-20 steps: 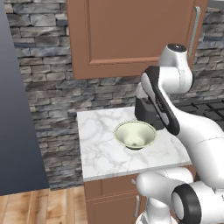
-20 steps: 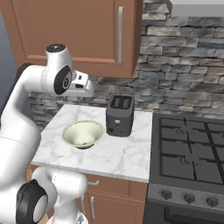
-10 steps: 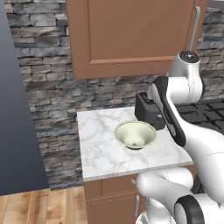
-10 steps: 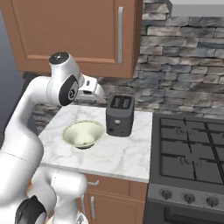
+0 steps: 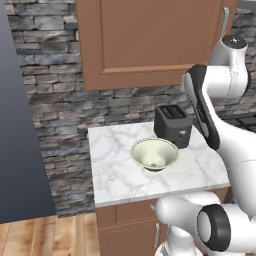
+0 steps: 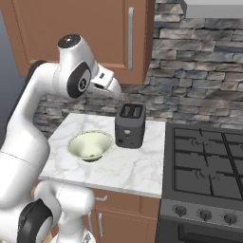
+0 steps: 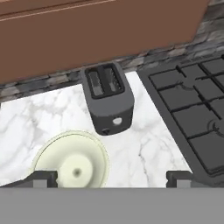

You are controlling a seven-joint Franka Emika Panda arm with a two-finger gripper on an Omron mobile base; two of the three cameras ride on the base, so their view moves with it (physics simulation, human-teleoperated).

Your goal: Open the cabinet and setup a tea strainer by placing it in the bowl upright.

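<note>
The cabinet [image 5: 150, 40] hangs on the stone wall with its door shut. Its long silver bar handle [image 6: 130, 38] runs down the door's right side. On the marble counter below stands the pale bowl [image 5: 155, 154] [image 6: 90, 144] [image 7: 72, 159], upright and empty. My gripper [image 7: 111, 178] is open, its fingertips [image 7: 43, 178] far apart with nothing between them. It hovers above the counter, looking down over the bowl, and sits below the cabinet door and left of the handle. The tea strainer is out of view.
A dark two-slot toaster [image 5: 173, 125] [image 6: 130, 124] [image 7: 107, 98] stands right behind the bowl, toward the wall. A black gas stove [image 6: 209, 166] [image 7: 192, 109] adjoins the counter on the right. Under-counter cabinet doors [image 6: 123, 223] sit below the counter edge.
My arm has swung to the right and higher, bringing the hand nearer the cabinet's handle side. The jaws have spread a little wider. Bowl, toaster and cabinet door have not moved.
</note>
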